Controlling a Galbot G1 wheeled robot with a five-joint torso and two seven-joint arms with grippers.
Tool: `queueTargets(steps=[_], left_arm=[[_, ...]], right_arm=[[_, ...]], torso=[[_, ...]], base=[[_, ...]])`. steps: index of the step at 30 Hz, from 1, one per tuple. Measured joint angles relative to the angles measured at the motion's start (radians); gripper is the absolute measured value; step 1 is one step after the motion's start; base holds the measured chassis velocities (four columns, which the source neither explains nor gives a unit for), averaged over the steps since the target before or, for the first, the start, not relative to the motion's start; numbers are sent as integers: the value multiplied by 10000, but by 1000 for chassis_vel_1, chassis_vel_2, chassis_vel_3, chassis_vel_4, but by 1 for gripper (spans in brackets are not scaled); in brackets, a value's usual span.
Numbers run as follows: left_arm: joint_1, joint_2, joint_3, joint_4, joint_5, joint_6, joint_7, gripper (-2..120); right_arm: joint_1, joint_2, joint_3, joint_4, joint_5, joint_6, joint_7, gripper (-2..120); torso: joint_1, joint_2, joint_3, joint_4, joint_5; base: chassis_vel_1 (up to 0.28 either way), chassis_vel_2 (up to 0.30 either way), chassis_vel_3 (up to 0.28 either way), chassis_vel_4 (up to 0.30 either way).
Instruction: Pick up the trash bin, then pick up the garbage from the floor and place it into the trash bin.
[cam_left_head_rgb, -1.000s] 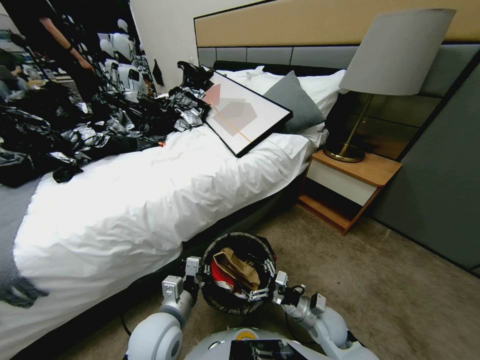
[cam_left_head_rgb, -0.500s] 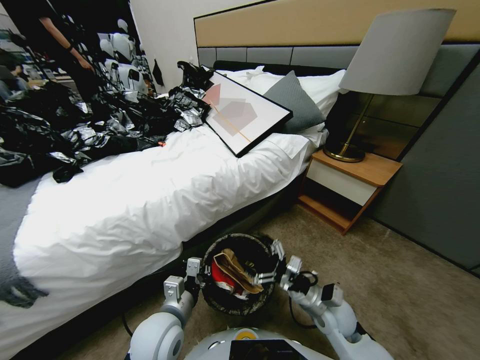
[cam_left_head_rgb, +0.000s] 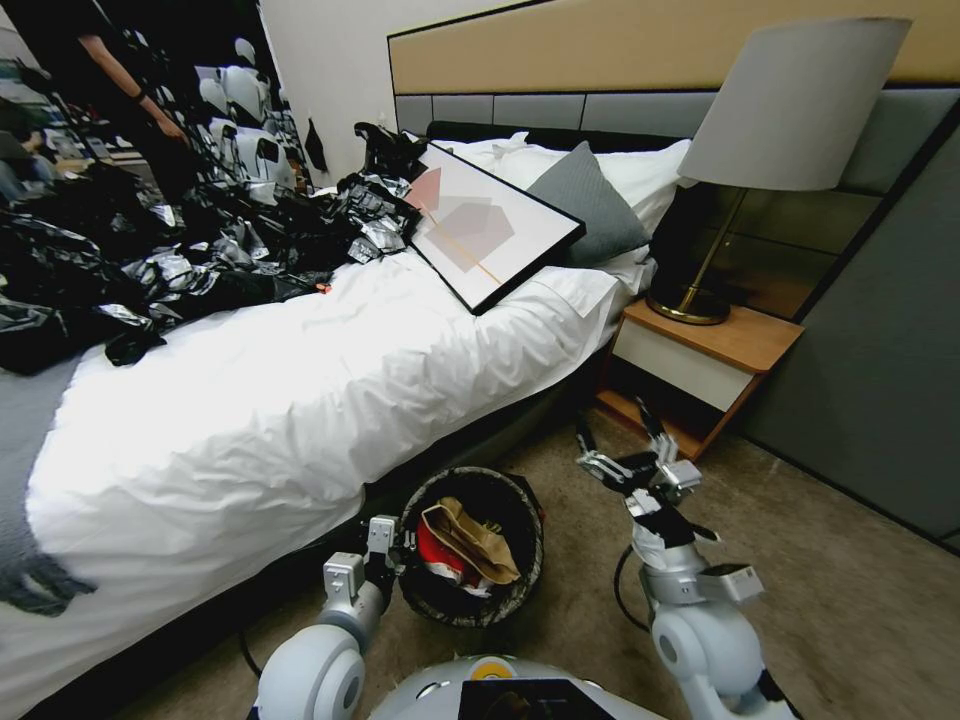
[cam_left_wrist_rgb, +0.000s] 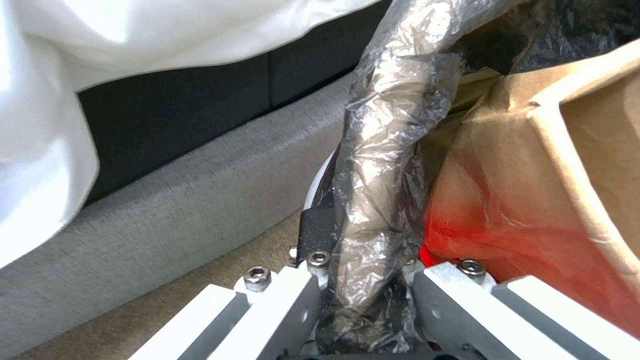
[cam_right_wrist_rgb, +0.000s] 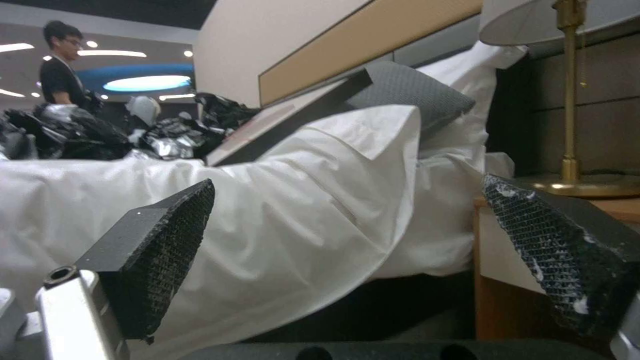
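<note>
The bin (cam_left_head_rgb: 470, 545) sits low beside the bed (cam_left_head_rgb: 300, 400), above the carpet (cam_left_head_rgb: 800, 580); its base is hidden, so contact with the floor cannot be confirmed. The left gripper (cam_left_head_rgb: 385, 560) is clamped on the bin's rim, and the left wrist view shows the bag liner (cam_left_wrist_rgb: 380, 175) pinched between its fingers (cam_left_wrist_rgb: 293, 295), with the white wall largely covered. Inside lie a brown paper bag (cam_left_head_rgb: 470, 540) and a red wrapper (cam_left_head_rgb: 435, 555); anything beneath them is obscured. The right gripper (cam_left_head_rgb: 625, 455) is raised clear of the bin, near the nightstand (cam_left_head_rgb: 700, 370), jaws spread wide and empty, pads (cam_right_wrist_rgb: 167, 235) facing the bed. The lamp (cam_left_head_rgb: 780, 120) stands on the nightstand.
</note>
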Motion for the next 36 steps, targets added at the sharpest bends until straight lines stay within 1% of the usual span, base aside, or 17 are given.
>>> queueTargets(steps=[5,7,12,18,25,36], left_arm=[[5,-23,-23,-26,-8,-17,1,0],[2,-36,-25,-37,-14,-24,1,0],[1,-41,-15,-61,-17,-24,1,0],[-4,-44,29,-70,-29,-17,-1,0],[16,-44,50,-73,-17,-13,1,0],[59,-50,119,-86,65,-9,2,0]], right_arm=[[-79,88,0,-263,-93,-4,143,100],[31,137,-2,-491,-117,116,147,100],[117,160,-17,-604,-52,275,147,100],[302,201,-49,-769,-138,343,536,100],[395,205,-27,-864,-382,526,547,100],[577,118,10,-954,-338,513,493,100]], torso=[[0,0,0,-1,-2],[0,0,0,0,0],[0,0,0,0,-1],[0,0,0,-1,-1],[0,0,0,-2,0],[0,0,0,-1,-1]], base=[[0,0,0,0],[0,0,0,0],[0,0,0,0],[0,0,0,0],[0,0,0,0],[28,27,25,23]])
